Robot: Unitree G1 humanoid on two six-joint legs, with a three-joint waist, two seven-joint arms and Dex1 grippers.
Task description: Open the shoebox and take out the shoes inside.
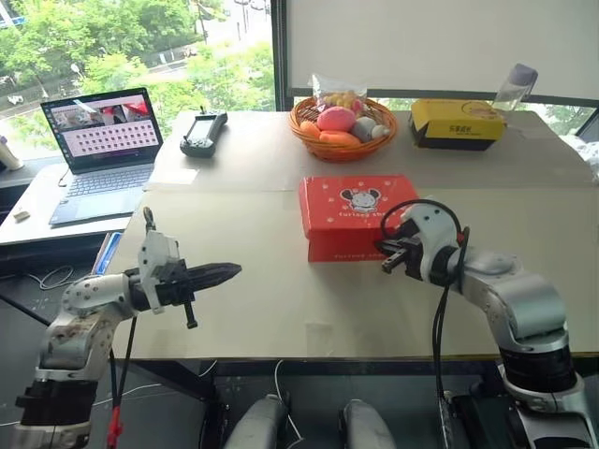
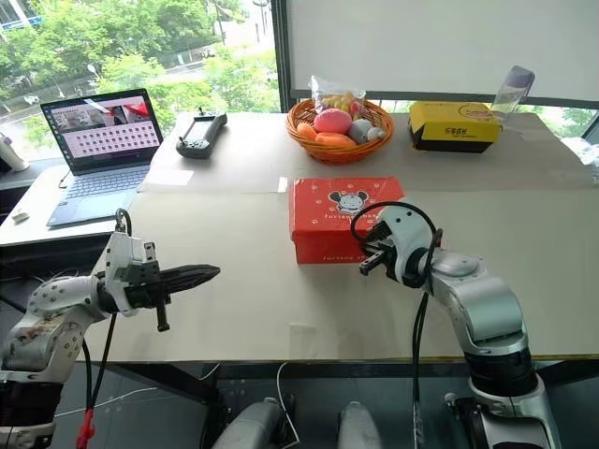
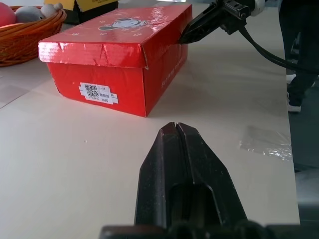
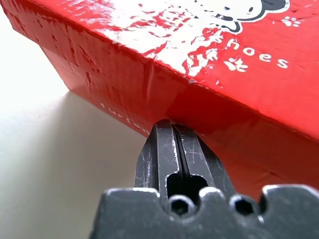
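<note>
The red shoebox (image 1: pixel 356 215) with a cartoon mouse face lies in the middle of the table with its lid down. The shoes are hidden inside it. My right gripper (image 4: pixel 169 124) is shut, its tips pressed against the box's front long side right under the lid's lower edge, near the right corner (image 1: pixel 386 253). My left gripper (image 1: pixel 234 271) is shut with nothing in it. It hovers over the table well to the left of the box and points toward the box's short end (image 3: pixel 99 84).
Behind the box stand a wicker basket (image 1: pixel 342 140) of toy fruit, a yellow box with a black base (image 1: pixel 457 122) and a clear bottle (image 1: pixel 515 86). A black controller (image 1: pixel 203 131) lies at the back left. A laptop (image 1: pixel 103 150) sits on a side table.
</note>
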